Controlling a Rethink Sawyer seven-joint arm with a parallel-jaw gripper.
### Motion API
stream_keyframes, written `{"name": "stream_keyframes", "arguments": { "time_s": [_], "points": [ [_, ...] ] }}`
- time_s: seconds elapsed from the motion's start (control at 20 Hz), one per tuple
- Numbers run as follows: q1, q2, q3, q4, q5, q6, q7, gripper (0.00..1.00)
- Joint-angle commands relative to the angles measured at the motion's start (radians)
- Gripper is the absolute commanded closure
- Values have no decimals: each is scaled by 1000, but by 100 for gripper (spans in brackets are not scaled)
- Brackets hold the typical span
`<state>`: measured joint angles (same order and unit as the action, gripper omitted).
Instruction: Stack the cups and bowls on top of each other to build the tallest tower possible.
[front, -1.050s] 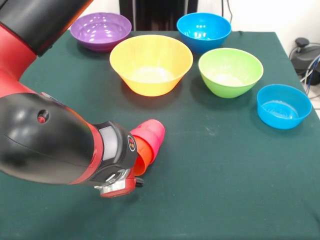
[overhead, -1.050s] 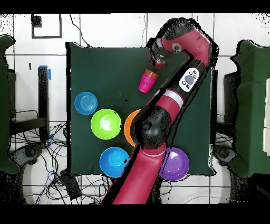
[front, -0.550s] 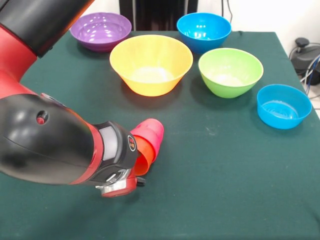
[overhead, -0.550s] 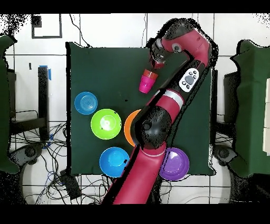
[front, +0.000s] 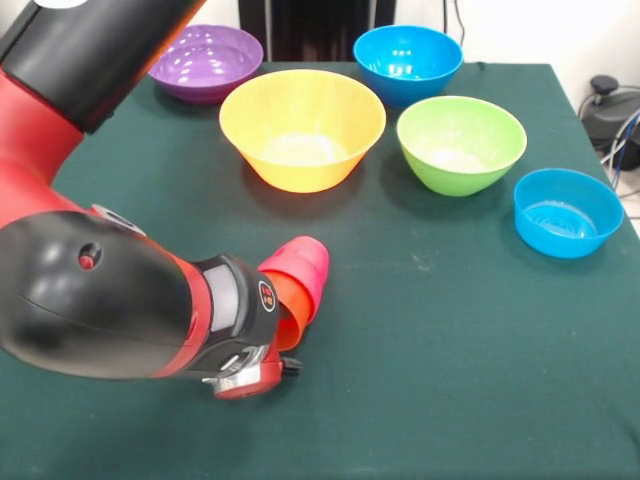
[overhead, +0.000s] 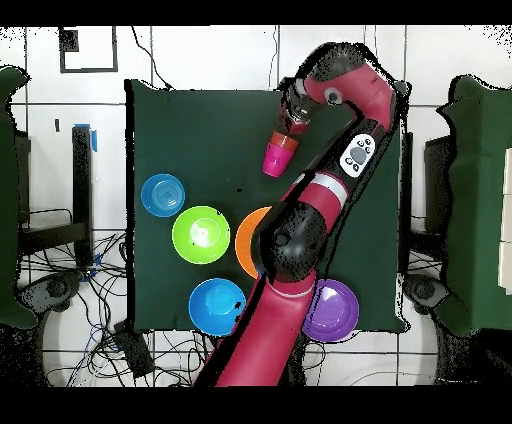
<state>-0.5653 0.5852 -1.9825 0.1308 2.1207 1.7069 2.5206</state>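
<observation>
A red-pink cup (front: 305, 264) lies tilted on the green table (front: 450, 340), its closed end pointing away from the arm, with an orange cup (front: 291, 309) nested in its mouth. In the overhead view the two cups (overhead: 276, 155) show just below the gripper (overhead: 291, 121), which is at the orange cup's end. In the front view the arm's black and red wrist (front: 232, 322) hides most of the gripper. Five bowls stand apart: large orange-yellow (front: 302, 128), purple (front: 205, 60), blue (front: 407, 62), lime green (front: 461, 143) and a smaller blue one (front: 567, 211).
The arm's bulky black and red links (front: 90, 300) cover the table's near left part in the front view. In the overhead view the arm (overhead: 300, 240) crosses over the orange-yellow bowl (overhead: 243, 240). Cables and equipment (front: 610, 110) lie beyond the right table edge.
The arm's wrist has shifted slightly right and lower in the front view, and its upper links have swung a little. The nested cups have barely moved.
</observation>
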Motion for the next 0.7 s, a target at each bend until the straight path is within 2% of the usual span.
{"name": "stream_keyframes", "arguments": {
  "time_s": [0.05, 0.5, 0.55, 0.7],
  "points": [
    [-13, 21, -2, -116, -9, 64, -154, 0],
    [-17, 30, 3, -126, 15, 71, -186, 0],
    [-20, 32, 1, -129, 22, 76, -191, 100],
    [-24, 34, -5, -134, 31, 87, -208, 100]
  ]
}}
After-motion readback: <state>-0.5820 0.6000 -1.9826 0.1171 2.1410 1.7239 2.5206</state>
